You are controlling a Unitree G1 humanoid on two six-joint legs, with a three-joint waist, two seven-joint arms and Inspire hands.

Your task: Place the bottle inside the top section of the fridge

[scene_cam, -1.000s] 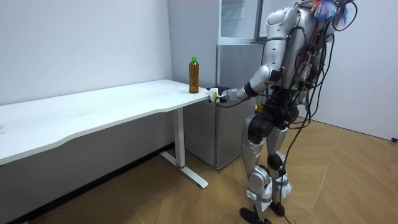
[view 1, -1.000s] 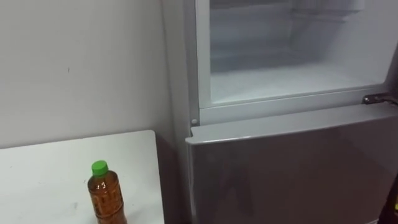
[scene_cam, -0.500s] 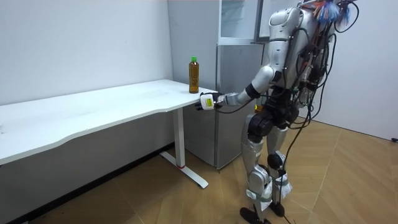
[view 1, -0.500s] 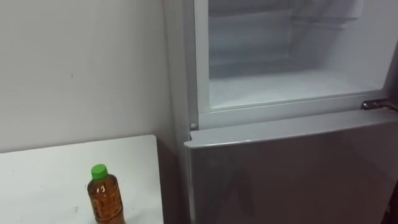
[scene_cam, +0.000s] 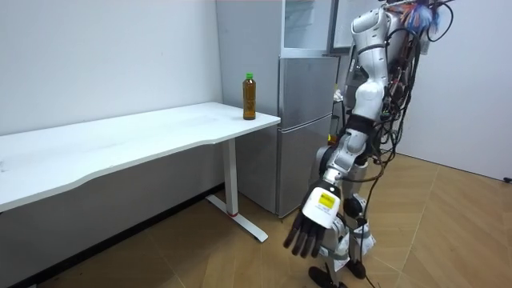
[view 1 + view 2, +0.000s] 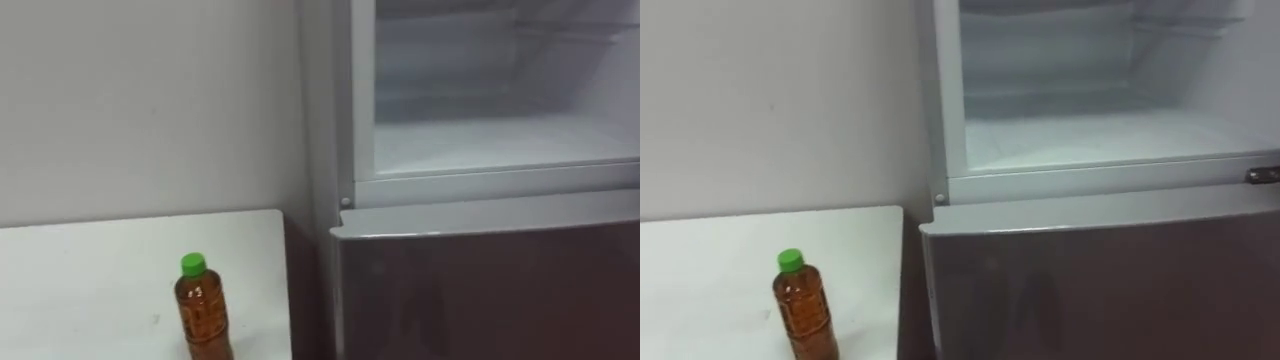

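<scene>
The bottle [image 6: 203,310] stands untouched at the corner of the table [image 6: 90,270] beside the fridge [image 6: 480,285], its upper compartment [image 6: 500,145] open. The left robot hand [image 5: 314,218] hangs low, fingers spread, empty. Grasping and placing remain.

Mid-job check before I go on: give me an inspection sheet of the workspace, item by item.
Surface: white table, bottle standing near its fridge-side edge.
Job's things: bottle upright, green cap on, not held; upper fridge open, lower door shut.
Clutter: nothing seen.
Hands: left hand low beside the robot, away from the table, fingers straight, holding nothing.
Cables: a bundle hanging down the robot's back.
Surroundings: plain wall behind the table, wood floor; robot stands before the fridge.
</scene>
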